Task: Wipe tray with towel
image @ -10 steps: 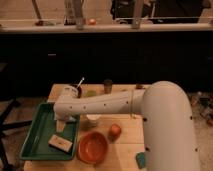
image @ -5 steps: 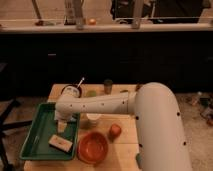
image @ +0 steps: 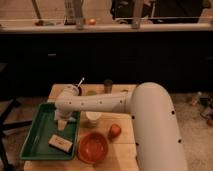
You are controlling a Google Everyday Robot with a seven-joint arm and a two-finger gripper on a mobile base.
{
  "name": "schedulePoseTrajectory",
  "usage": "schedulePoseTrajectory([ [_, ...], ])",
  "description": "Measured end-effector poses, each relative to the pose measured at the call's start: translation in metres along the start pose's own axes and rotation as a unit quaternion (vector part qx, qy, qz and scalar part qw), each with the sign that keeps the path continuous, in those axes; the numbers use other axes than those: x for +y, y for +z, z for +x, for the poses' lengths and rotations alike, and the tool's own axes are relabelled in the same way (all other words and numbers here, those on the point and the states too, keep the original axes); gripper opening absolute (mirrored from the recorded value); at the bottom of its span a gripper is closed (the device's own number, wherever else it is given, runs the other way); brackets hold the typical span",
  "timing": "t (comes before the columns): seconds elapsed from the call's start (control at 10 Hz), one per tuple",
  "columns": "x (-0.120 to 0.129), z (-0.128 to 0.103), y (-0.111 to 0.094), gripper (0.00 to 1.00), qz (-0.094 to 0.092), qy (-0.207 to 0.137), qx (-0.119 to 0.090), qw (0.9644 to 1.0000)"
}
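The green tray (image: 41,136) lies on the left end of the wooden table. My white arm reaches from the lower right across the table to it. My gripper (image: 62,119) points down over the tray's far right part. A small pale piece, apparently the towel (image: 62,125), shows right under the gripper on the tray floor. I cannot tell whether it is held.
A tan block (image: 60,143) lies in the tray's near part. An orange bowl (image: 93,148), a white cup (image: 93,118) and a red-orange fruit (image: 115,131) stand just right of the tray. A dark cup (image: 107,85) stands at the table's far edge. A dark counter runs behind.
The arm's thick link has swung a little to the left. The gripper has stayed almost in the same spot over the tray's far right part.
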Motion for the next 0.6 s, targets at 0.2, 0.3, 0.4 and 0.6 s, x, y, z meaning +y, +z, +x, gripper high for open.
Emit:
schedulePoseTrajectory([
  [0.2, 0.0001, 0.0051, 0.0085, 0.79, -0.008, 0.003, 0.002, 1.0000],
  [0.3, 0.0007, 0.0074, 0.0108, 0.73, -0.010, 0.004, 0.003, 0.9999],
  [0.4, 0.0012, 0.0094, 0.0124, 0.62, -0.012, 0.004, 0.004, 0.9999],
  [0.6, 0.0013, 0.0115, 0.0138, 0.43, -0.014, 0.004, 0.006, 0.9999],
])
